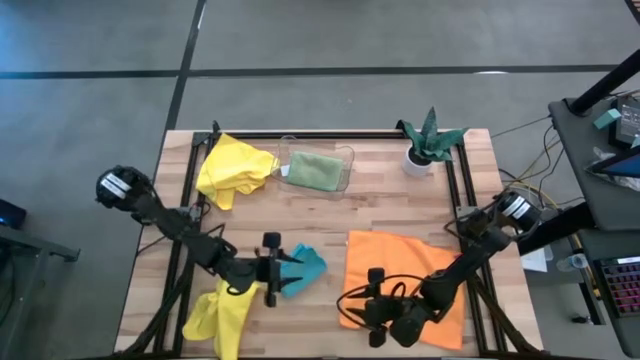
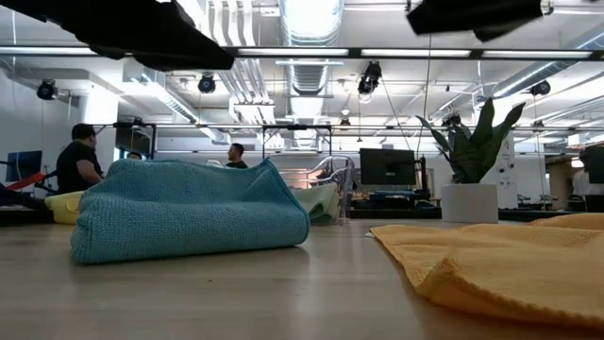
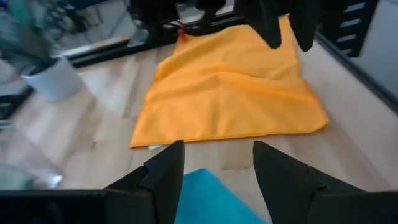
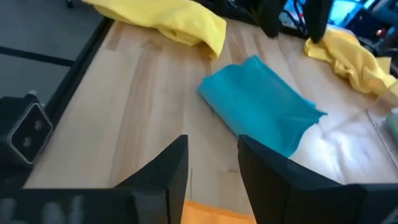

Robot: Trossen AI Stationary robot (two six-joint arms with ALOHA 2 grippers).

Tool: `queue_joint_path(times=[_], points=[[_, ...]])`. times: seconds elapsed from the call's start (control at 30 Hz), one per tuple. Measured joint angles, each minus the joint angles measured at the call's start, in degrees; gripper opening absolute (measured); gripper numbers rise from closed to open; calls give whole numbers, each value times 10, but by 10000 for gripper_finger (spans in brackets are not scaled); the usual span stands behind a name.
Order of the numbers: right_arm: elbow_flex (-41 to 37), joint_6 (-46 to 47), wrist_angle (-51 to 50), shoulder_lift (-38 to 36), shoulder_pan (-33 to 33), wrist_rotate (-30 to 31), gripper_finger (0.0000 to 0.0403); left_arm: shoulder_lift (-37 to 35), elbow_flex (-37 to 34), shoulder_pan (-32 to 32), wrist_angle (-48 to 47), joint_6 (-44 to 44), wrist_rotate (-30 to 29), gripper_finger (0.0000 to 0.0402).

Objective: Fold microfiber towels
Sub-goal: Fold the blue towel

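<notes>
A folded turquoise towel (image 1: pixel 302 268) (image 2: pixel 189 222) lies flat on the table near its middle. My left gripper (image 1: pixel 280 266) (image 3: pixel 217 155) hangs open just above the towel's left end, touching nothing. An orange towel (image 1: pixel 405 285) (image 3: pixel 230 93) lies spread on the table at the right. My right gripper (image 1: pixel 362 305) (image 4: pixel 211 149) is partly open over the orange towel's left edge and points toward the turquoise towel (image 4: pixel 261 106). One yellow towel (image 1: pixel 222 312) lies crumpled at the near left, another (image 1: pixel 235 170) at the far left. A sage green towel (image 1: pixel 315 170) lies in the clear tray.
The clear tray (image 1: pixel 345 155) stands at the far middle, and a potted plant (image 1: pixel 425 145) (image 2: pixel 472 170) at the far right. Black frame rails (image 1: pixel 185 200) run along the table's left, far and right sides. People sit in the room behind the table.
</notes>
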Motion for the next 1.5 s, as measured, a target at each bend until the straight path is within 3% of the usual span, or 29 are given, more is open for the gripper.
queue_joint_path(times=[0.13,0.4,0.57,1.2,1.33,1.5], points=[[-3,-18,7,-9,0,-6,130,0,-6,35,5,-15,65,176],[-53,-33,53,-36,0,-17,130,0,-38,69,10,-45,116,176],[-84,-32,87,-41,0,-16,130,13,-70,75,66,-47,144,176],[-89,4,101,-39,-5,-16,130,155,-70,131,99,-92,179,176],[-89,-2,101,-39,-10,-16,130,139,-68,131,93,-76,177,176],[-89,-4,100,-39,-11,-16,130,67,-63,131,94,-77,174,176]])
